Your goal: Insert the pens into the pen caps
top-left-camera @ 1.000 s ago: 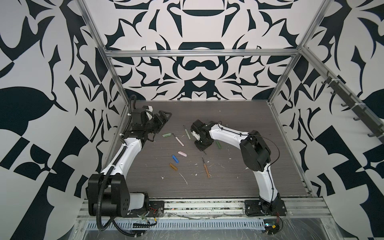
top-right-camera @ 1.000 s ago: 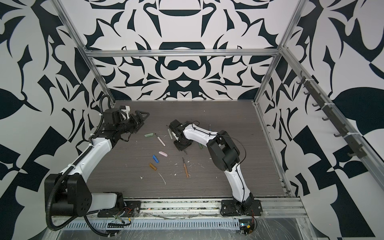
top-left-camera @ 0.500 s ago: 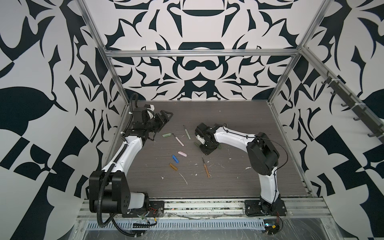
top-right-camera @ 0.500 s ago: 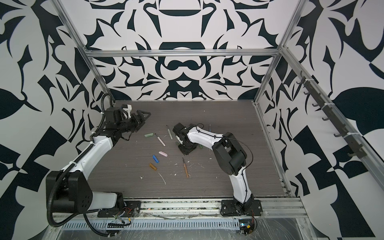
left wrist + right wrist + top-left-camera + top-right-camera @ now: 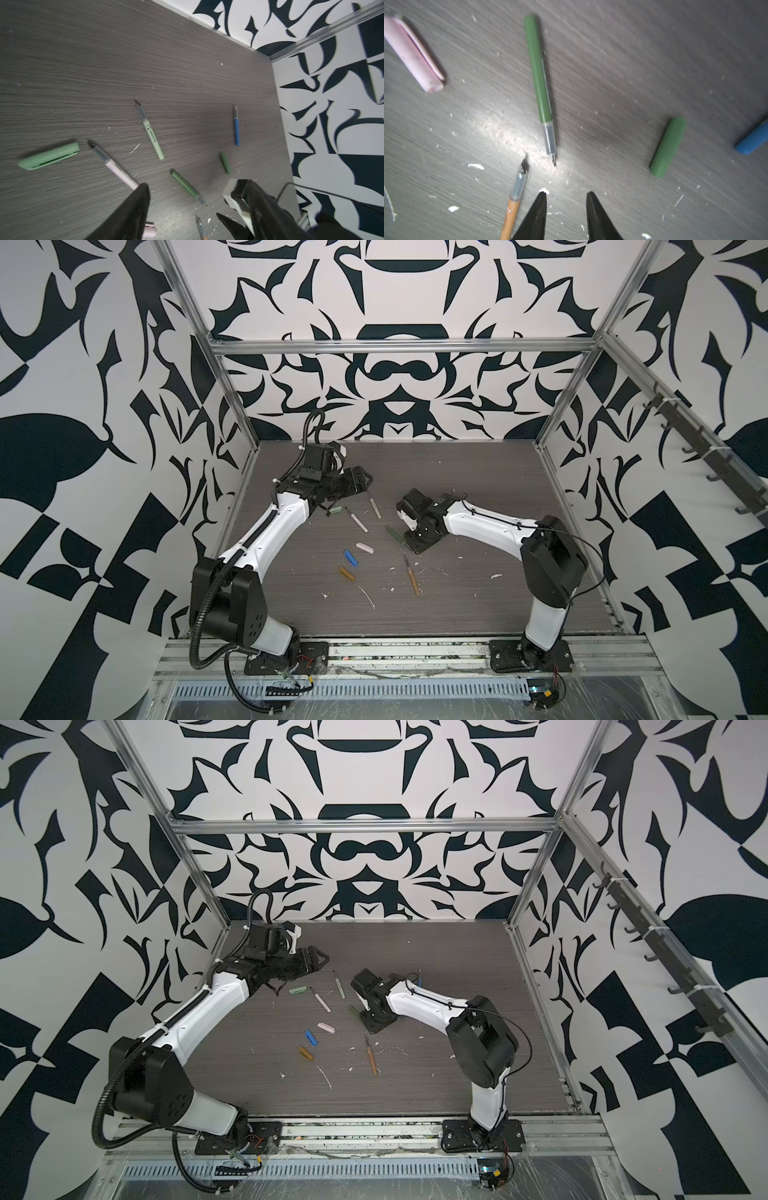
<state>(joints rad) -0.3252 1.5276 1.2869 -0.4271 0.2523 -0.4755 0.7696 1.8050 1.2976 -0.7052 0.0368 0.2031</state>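
Pens and pen caps lie loose on the dark table. My left gripper (image 5: 360, 481) (image 5: 180, 199) hovers open and empty at the back left, above the pale green cap (image 5: 49, 155), pink pen (image 5: 113, 166) and pale green pen (image 5: 150, 131). My right gripper (image 5: 414, 545) (image 5: 565, 193) hangs low over the table, open a little with nothing between its fingers. Just ahead of it lie the dark green pen (image 5: 539, 79) and the orange-brown pen (image 5: 515, 203). The dark green cap (image 5: 668, 147) and the blue pen (image 5: 236, 126) lie to its side.
A pink cap (image 5: 365, 548), a blue cap (image 5: 351, 558) and an orange-brown cap (image 5: 346, 573) lie together in the middle. White flecks and scuffs dot the table (image 5: 478, 605). Patterned walls and metal rails close in the left, back and right sides.
My right gripper has slid to the right and toward the front, uncovering the dark green pen. The left gripper's jaws have narrowed somewhat and it has shifted slightly.
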